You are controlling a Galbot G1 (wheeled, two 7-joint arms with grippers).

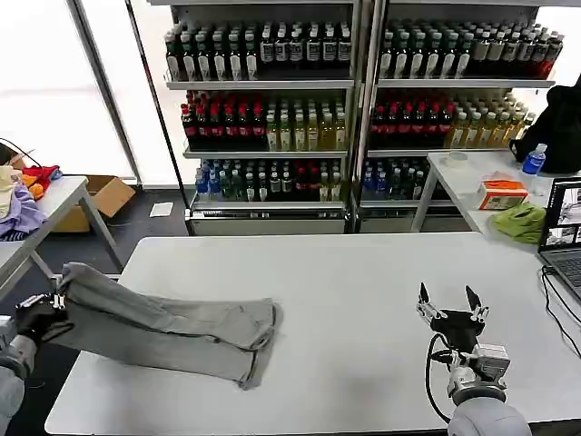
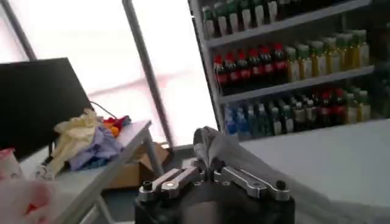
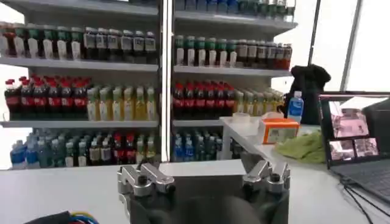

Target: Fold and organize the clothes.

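Note:
A pair of grey trousers lies bunched lengthwise on the left part of the white table [image 1: 363,282], its far end resting on the tabletop near the middle. My left gripper [image 1: 53,304] is shut on the trousers' other end at the table's left edge and holds it lifted. In the left wrist view the grey cloth [image 2: 222,149] rises from between the shut fingers of the left gripper [image 2: 208,170]. My right gripper [image 1: 448,302] stands open and empty above the table's front right part, well away from the trousers. In the right wrist view the right gripper [image 3: 204,176] shows wide apart over bare table.
Drink shelves [image 1: 272,109] stand behind the table. A side table at the left holds lilac, orange and red fabrics [image 1: 23,195]. At the right another table carries a lime-green cloth [image 1: 520,221], an orange box [image 1: 501,193] and a laptop [image 1: 563,227], whose cable [image 1: 556,300] trails onto the work table.

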